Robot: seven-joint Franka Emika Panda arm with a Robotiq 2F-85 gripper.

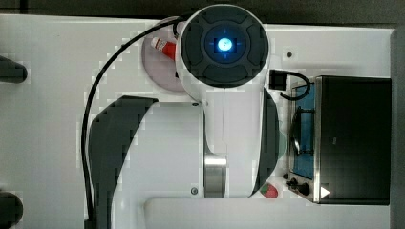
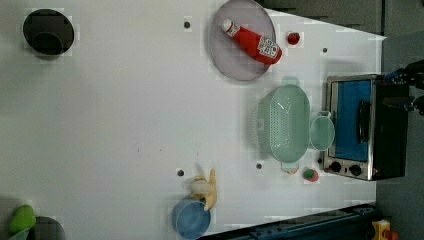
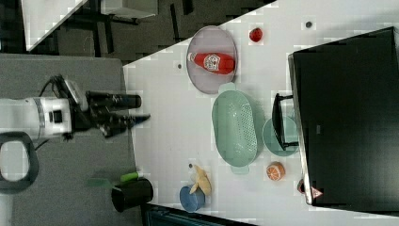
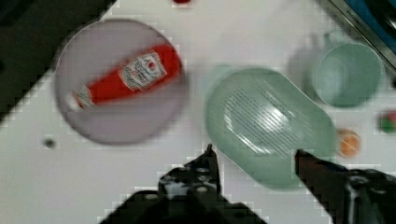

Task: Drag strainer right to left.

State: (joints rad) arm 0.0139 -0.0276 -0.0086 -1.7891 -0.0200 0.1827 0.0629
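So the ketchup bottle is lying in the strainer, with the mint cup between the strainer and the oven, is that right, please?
Not quite. The ketchup bottle is lying on the grey plate, not in the strainer, whose bowl holds nothing. The left view shows this clearly. The rest holds: the cup does sit between the strainer and the oven.

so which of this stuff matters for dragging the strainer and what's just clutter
Belongs to the job:
- strainer
- gripper, fingers open, holding nothing

Just lying about:
- mint cup, beside the strainer
- grey plate with the ketchup bottle on it
- toaster oven
- banana
- blue bowl
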